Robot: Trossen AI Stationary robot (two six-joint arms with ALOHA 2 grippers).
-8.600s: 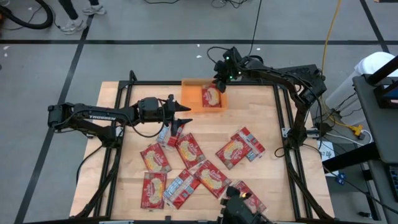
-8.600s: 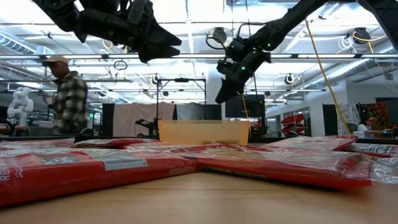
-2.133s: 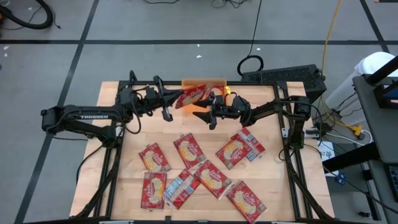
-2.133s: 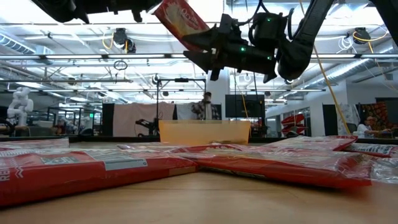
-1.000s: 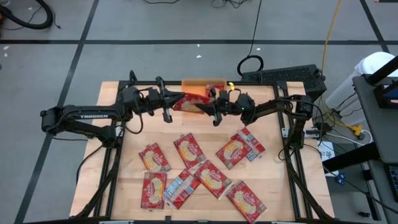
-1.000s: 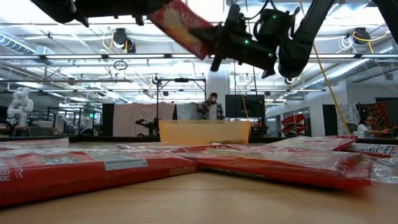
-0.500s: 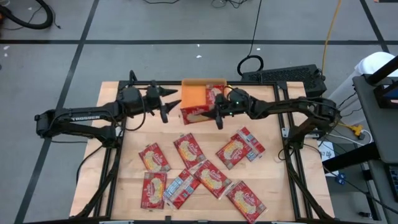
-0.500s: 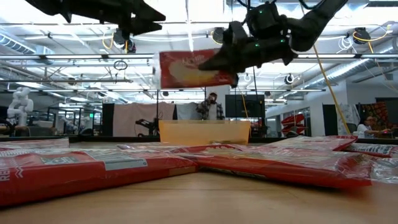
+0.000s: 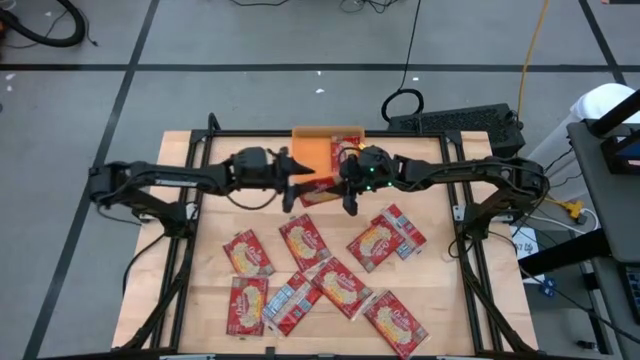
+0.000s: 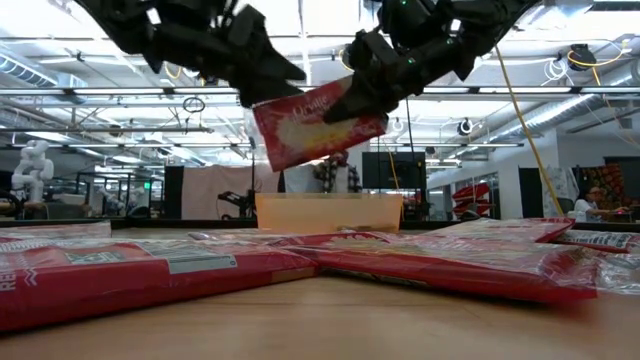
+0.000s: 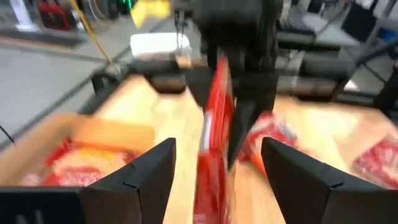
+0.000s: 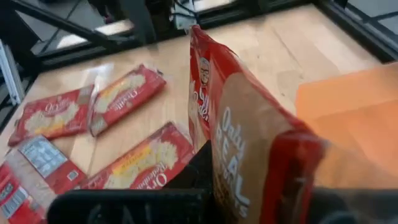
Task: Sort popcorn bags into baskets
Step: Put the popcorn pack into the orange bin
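the wooden surface [image 9: 240,215] carries eight red bags [image 9: 340,283] lying flat across its near half, some showing a silver-grey side. at the far edge sits the orange basket [image 9: 312,152], with one bag [image 9: 346,150] lying inside it. both dark arms meet just in front of the basket. the right gripper [image 9: 347,190] has its jaws closed tight on the edge of a held bag [image 9: 318,189], which hangs tilted in the air above the surface, near the basket's front wall; in the low view this bag [image 10: 312,128] floats above the basket [image 10: 328,212]. the left gripper [image 9: 296,181] sits just beside the held bag with its jaws spread wide, gripping nothing; its wrist view shows the bag [image 11: 214,124] edge-on between the parted fingers [image 11: 146,177].
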